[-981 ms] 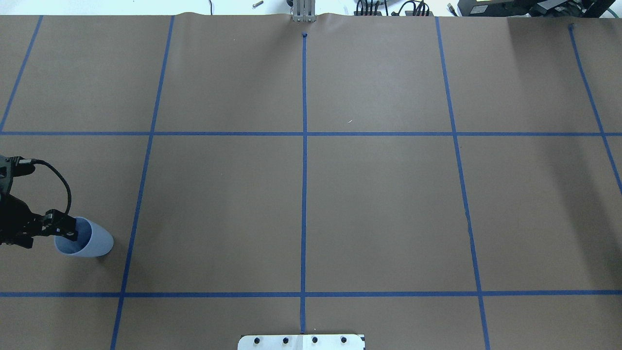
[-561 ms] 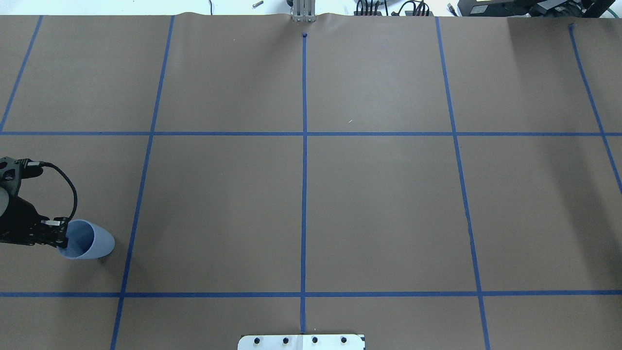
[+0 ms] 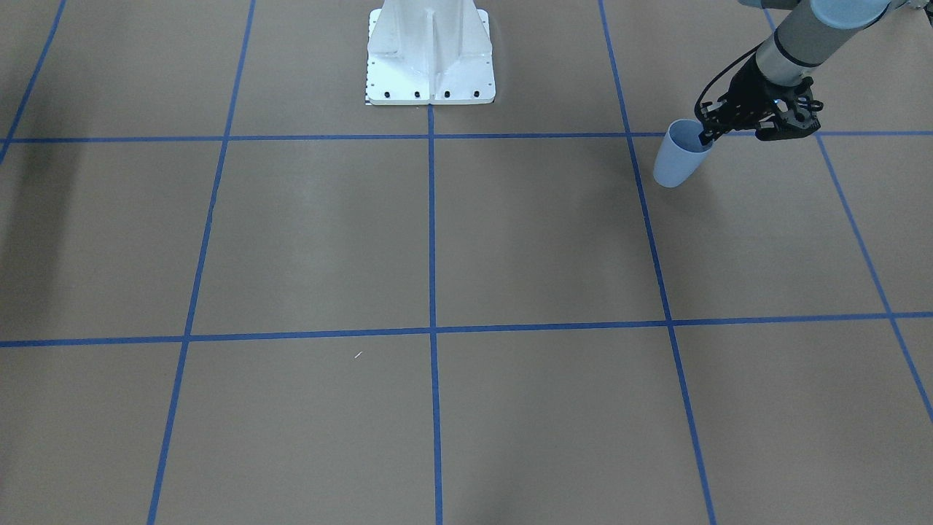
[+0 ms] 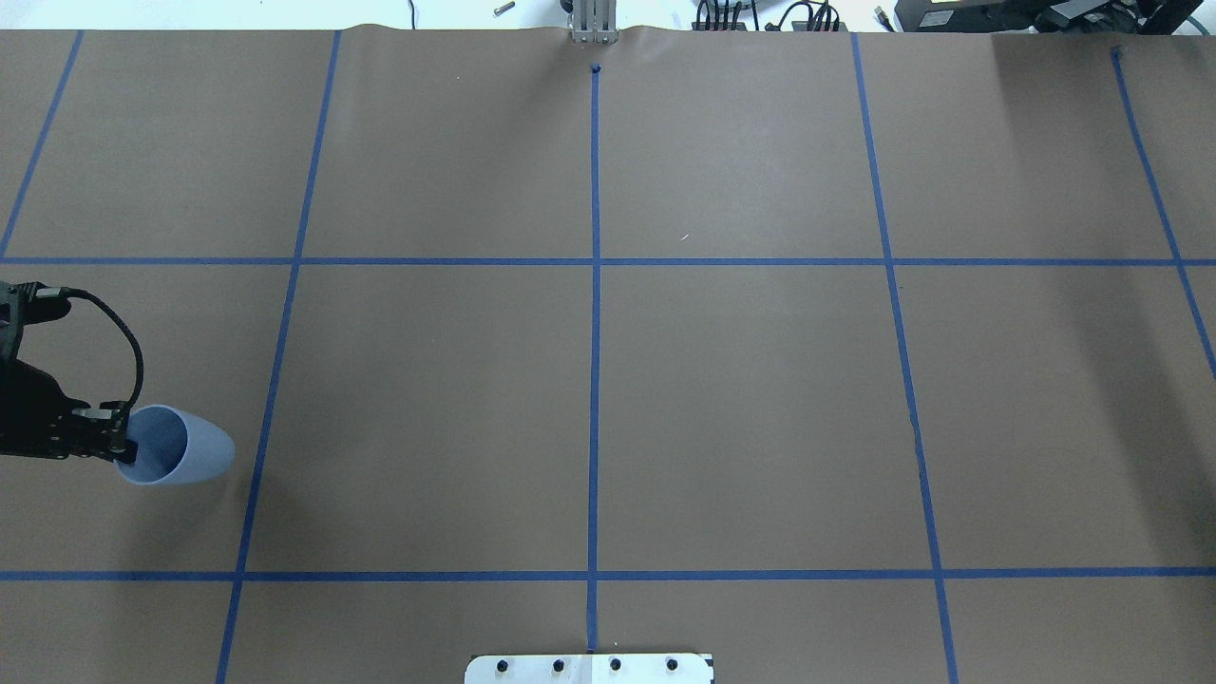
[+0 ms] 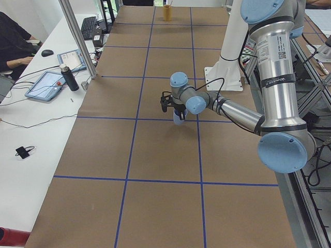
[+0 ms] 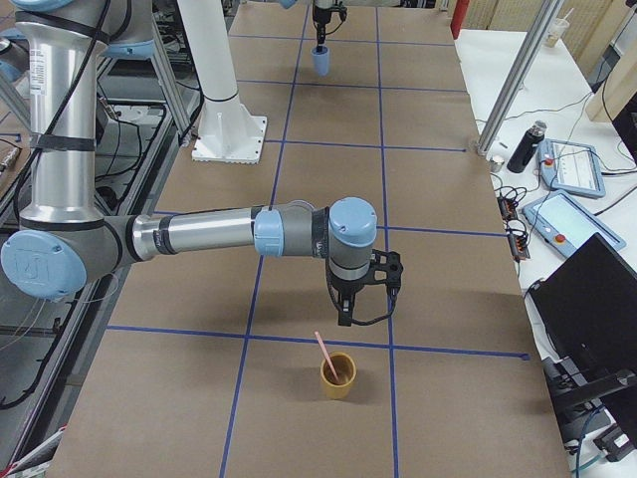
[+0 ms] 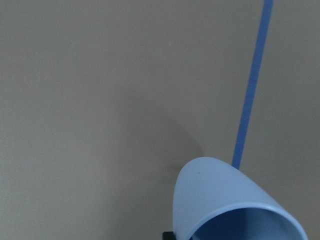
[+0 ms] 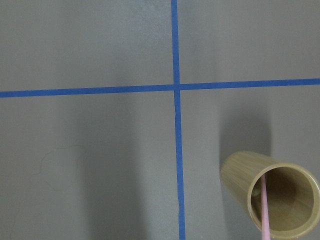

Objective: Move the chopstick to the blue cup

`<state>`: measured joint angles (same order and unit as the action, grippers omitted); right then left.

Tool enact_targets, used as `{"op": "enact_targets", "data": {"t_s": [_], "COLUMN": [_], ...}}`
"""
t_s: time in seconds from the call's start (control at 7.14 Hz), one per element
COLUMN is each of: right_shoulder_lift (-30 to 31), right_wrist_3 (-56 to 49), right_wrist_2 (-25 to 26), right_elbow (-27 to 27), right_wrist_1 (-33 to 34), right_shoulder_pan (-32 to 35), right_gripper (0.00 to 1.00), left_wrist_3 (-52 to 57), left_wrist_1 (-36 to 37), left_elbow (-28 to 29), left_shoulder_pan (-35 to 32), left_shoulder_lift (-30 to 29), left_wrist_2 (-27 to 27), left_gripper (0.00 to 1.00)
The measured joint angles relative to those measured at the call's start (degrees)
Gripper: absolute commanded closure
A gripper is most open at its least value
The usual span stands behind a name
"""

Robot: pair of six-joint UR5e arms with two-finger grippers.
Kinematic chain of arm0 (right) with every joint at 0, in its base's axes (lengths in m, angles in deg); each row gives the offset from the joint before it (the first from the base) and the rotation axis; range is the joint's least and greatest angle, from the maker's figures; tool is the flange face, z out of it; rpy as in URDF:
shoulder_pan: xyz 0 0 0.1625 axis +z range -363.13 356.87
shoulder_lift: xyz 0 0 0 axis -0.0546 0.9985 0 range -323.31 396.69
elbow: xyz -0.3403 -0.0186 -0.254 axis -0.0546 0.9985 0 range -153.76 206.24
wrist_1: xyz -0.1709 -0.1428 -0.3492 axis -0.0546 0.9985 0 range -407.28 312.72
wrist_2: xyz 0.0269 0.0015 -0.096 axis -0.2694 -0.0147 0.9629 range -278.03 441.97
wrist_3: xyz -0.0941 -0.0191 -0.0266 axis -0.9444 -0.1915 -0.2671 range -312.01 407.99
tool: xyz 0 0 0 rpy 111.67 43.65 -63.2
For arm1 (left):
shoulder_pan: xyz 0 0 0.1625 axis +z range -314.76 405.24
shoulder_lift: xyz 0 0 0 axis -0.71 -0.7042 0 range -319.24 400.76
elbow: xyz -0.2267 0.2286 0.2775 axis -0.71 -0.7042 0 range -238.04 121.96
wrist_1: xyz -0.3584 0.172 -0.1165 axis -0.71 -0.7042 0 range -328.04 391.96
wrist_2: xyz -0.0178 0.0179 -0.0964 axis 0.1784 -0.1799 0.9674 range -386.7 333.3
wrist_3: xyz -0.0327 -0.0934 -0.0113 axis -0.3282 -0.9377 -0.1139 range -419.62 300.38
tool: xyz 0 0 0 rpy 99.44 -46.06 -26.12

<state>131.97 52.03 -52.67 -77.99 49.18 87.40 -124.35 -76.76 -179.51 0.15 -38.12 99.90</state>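
Note:
The pale blue cup (image 4: 180,458) hangs tilted from my left gripper (image 4: 122,445), which is shut on its rim and holds it just above the brown table; it also shows in the front view (image 3: 676,159) with the left gripper (image 3: 705,135), and in the left wrist view (image 7: 235,200). The pale pink chopstick (image 8: 265,212) leans inside a bamboo-coloured cup (image 8: 272,192) at the table's other end. My right gripper (image 6: 364,317) hovers above and just behind that bamboo-coloured cup (image 6: 337,376) and the chopstick (image 6: 323,349). It is open.
Blue tape lines divide the brown table into squares. The robot's white base (image 3: 430,58) stands at the near edge. An operators' desk with tablets and a dark bottle (image 6: 523,147) runs along the far edge behind an aluminium post (image 5: 77,39).
My left gripper closed on the blue cup's rim, then moved away from the robot with the cup, which now tilts more.

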Motion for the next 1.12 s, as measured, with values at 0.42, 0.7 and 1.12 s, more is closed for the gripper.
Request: {"op": "enact_targets", "data": {"t_s": [0.42, 0.7, 1.12], "right_shoulder_lift": [0.0, 0.0, 0.1], "right_wrist_3": [-0.1, 0.0, -0.2], "right_wrist_2": [-0.5, -0.5, -0.5], "right_elbow": [-0.2, -0.2, 0.0], "right_wrist_1": [-0.1, -0.2, -0.3], "right_shoulder_pan": [0.0, 0.0, 0.0], "right_gripper": [0.00, 0.00, 0.00], "left_wrist_3": [0.1, 0.0, -4.3], "left_wrist_1": [13.1, 28.2, 35.0], "left_elbow": [1.1, 6.9, 21.0], "left_shoulder_pan": [-2.0, -2.9, -2.5], "left_shoulder_lift": [-13.2, -30.6, -50.6], "left_wrist_2": [0.6, 0.4, 0.5], "left_gripper": [1.00, 1.00, 1.00]}}
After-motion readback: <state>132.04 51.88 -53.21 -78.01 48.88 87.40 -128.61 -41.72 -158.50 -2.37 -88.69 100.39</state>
